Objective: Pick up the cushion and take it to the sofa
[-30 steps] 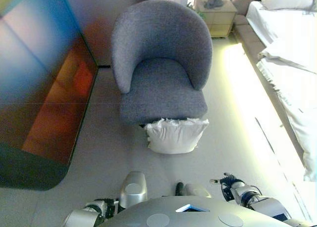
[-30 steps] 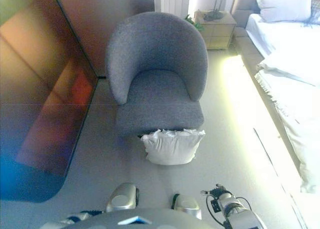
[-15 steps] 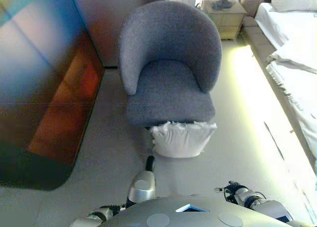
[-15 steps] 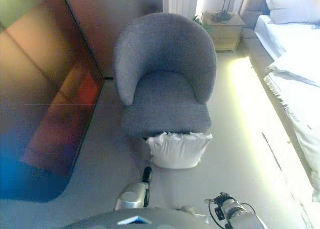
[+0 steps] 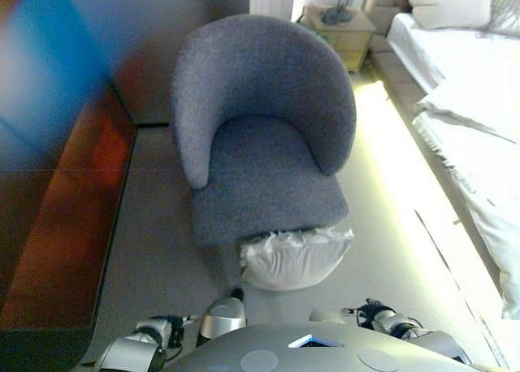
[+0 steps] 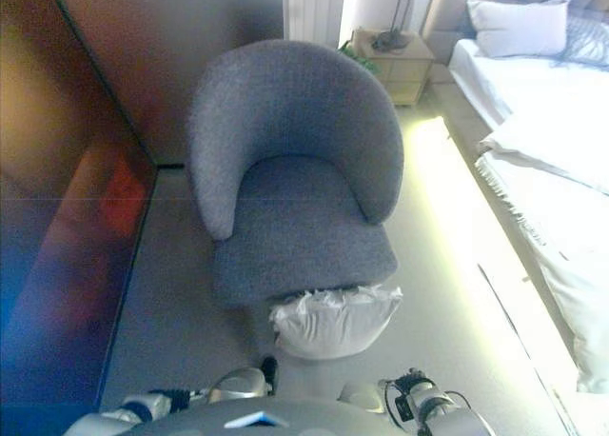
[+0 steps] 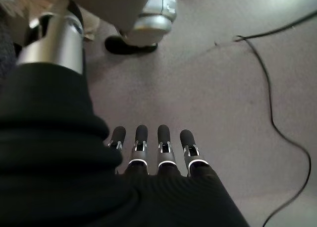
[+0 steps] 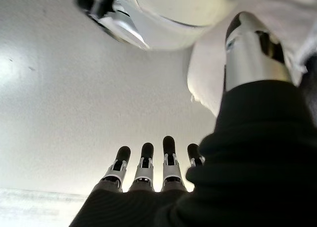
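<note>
Cushion (image 5: 294, 258), white and crumpled along its upper edge, lay on the pale grey floor (image 5: 154, 258), pressed against the front edge of the grey armchair (image 5: 260, 144) and partly tucked under the seat's overhang. I saw it touched by neither hand. The armchair, a rounded tub form with a curved back, stood on the floor with its seat facing me. A dark glossy panel (image 5: 49, 185) with blue and orange reflections ran along the floor's left side. A bed (image 6: 552, 150) with white bedding and a white pillow (image 6: 519, 27) bordered the floor's right side, and a pale wooden bedside cabinet (image 6: 395, 60) stood beyond the armchair near the bed's head.

My left hand (image 7: 158, 152) hung well above the floor on the left, well apart from the cushion; in its wrist view its fingers (image 7: 164, 138) lay straight in a row, holding nothing. My right hand (image 8: 148, 167) hung low on the right, likewise well apart from the cushion; in its wrist view its fingers (image 8: 168, 147) were extended side by side over bare floor, empty.
</note>
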`<state>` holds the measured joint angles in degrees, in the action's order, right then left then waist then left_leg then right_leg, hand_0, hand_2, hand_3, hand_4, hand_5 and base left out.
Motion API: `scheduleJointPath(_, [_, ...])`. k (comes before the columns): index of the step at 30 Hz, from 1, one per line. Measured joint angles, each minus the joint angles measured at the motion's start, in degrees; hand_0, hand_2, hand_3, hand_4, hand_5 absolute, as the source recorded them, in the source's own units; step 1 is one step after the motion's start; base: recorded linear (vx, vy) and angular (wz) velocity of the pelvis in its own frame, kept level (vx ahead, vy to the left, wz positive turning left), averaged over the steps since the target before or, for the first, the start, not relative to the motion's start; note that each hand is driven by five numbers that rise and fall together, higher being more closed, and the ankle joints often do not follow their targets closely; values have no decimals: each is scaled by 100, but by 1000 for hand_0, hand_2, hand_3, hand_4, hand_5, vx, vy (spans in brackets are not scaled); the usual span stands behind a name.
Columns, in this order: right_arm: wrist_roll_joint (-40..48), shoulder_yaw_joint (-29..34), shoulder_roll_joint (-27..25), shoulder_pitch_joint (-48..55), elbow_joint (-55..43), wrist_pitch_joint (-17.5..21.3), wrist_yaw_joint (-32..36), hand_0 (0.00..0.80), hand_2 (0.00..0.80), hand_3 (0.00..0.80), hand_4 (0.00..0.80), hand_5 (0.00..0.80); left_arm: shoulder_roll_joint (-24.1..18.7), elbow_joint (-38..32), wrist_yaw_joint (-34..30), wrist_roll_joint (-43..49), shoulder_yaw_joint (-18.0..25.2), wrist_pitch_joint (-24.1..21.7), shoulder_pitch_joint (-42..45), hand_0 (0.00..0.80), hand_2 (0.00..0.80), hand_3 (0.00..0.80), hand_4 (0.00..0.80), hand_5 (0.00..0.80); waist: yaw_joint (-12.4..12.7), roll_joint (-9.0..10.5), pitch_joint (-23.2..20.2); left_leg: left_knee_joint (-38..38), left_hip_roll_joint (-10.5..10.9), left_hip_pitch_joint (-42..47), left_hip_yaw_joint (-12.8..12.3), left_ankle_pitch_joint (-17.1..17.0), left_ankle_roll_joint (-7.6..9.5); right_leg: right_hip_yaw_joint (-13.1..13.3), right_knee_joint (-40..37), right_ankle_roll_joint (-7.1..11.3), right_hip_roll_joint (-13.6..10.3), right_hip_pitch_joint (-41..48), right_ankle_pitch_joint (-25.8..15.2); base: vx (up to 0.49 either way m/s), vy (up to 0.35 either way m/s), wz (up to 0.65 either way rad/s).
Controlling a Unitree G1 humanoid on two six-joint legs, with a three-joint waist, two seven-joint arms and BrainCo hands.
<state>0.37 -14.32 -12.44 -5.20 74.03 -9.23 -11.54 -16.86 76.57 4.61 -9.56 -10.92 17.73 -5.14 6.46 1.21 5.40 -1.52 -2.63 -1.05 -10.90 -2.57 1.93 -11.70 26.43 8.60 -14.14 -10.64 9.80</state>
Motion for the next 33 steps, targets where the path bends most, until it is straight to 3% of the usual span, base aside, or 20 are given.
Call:
scheduleJointPath(1, [47, 0, -5, -24, -60, 6, 0, 0, 0, 0, 0, 0, -13, 0, 13, -23, -56, -10, -107, 0, 0, 0, 0, 0, -70, -31, 29, 34, -112, -76, -102, -54, -74, -144, -423, 92, -107, -191, -168, -238, -265, 9])
scheduleJointPath(3, [107, -22, -5, -225, -162, 45, -6, 0, 0, 0, 0, 0, -49, -7, 94, -106, -145, -77, -276, 0, 0, 0, 0, 0, -116, 5, 231, 102, -187, -270, -349, -89, -127, -129, -831, 286, -434, -500, -689, -72, -162, 14])
scheduleJointPath(5, [102, -10, 5, -284, -194, 83, -9, 0, 0, 0, 0, 0, -78, -134, 211, -277, -135, -185, -338, 0, 0, 0, 0, 0, -91, 102, 376, 91, -222, -238, -448, -67, -193, -146, -1067, 193, -553, -437, -1128, 167, -105, 5])
scheduleJointPath(7, [61, -8, 61, -206, -186, 131, 45, 0, 0, 0, 0, 0, -179, -172, 297, -368, -119, -234, -209, 0, 0, 0, 0, 0, -80, 380, 443, 104, -154, 39, -451, 45, -490, -162, -1764, -88, -494, 194, -1828, 281, -91, -12])
scheduleJointPath(8, [18, -9, 70, -192, -192, 161, 118, 0, 0, 0, 0, 0, -240, -201, 335, -362, -101, -238, -104, 0, 0, 0, 0, 0, -60, 535, 441, 132, -123, 157, -483, 131, -645, -247, -2176, 125, -474, 539, -1461, 279, -61, -27])
scheduleJointPath(11, [-25, 9, -210, -147, -212, 178, 125, 0, 0, 0, 0, 0, 92, -153, 358, -394, 136, -143, 139, 0, 0, 0, 0, 0, -128, 181, 341, 235, -609, 177, -287, 225, -854, -324, -2498, -17, 40, 812, -1375, 200, -67, -14])
scheduleJointPath(12, [-26, 16, -302, -13, -182, 171, 130, 0, 0, 0, 0, 0, 195, -156, 379, -538, 290, -103, 163, 0, 0, 0, 0, 0, -151, 108, 301, 241, -708, 259, -237, 214, -893, -334, -2554, -83, 188, 911, -1388, 113, -51, 6])
scheduleJointPath(15, [-30, 13, -439, 91, -165, 174, 138, 0, 0, 0, 0, 0, 282, -137, 428, -611, 498, -109, 196, 0, 0, 0, 0, 0, -156, 30, 258, 239, -833, 253, -124, 236, -936, -353, -2586, -143, 331, 943, -1347, 61, -36, -3])
scheduleJointPath(18, [-23, 14, -430, 81, -149, 174, 131, 0, 0, 0, 0, 0, 281, -120, 463, -592, 525, -212, 177, 0, 0, 0, 0, 0, -235, 33, 264, 206, -789, 239, -44, 218, -1106, -376, -2627, -112, 295, 933, -1366, 12, -7, 8])
scheduleJointPath(22, [-15, -9, -372, -1, -151, 312, 56, 0, 0, 0, 0, 0, 279, -174, 521, -571, 477, -535, 16, 0, 0, 0, 0, 0, -246, -2, 338, 223, -652, 66, 44, 207, -1066, -364, -2600, -61, 127, 744, -1391, -96, -14, 3])
scheduleJointPath(24, [70, -35, -399, -201, -145, 376, -89, 0, 0, 0, 0, 0, 272, -241, 536, -639, 201, -663, -192, 0, 0, 0, 0, 0, -261, -76, 482, 407, -597, -329, 121, 174, -1018, -335, -2395, -41, 65, 358, -1406, -350, -20, 8])
scheduleJointPath(28, [263, -226, -425, -1130, -146, 386, -500, 0, 0, 0, 0, 0, 267, -330, 630, -1203, -98, -885, -936, 0, 0, 0, 0, 0, -258, -187, 1225, 1155, -560, -1452, 250, 238, -958, -137, -1724, -133, -29, -738, -1406, -235, 84, -5])
scheduleJointPath(33, [266, -271, -437, -2075, -279, 505, -1052, 0, 0, 0, 0, 0, 255, -562, 680, -1813, -209, -1377, -1609, 0, 0, 0, 0, 0, -300, -159, 2045, 1604, -526, -2188, 359, 282, -885, 57, -1330, -216, -90, -1559, -1413, -166, 36, -11])
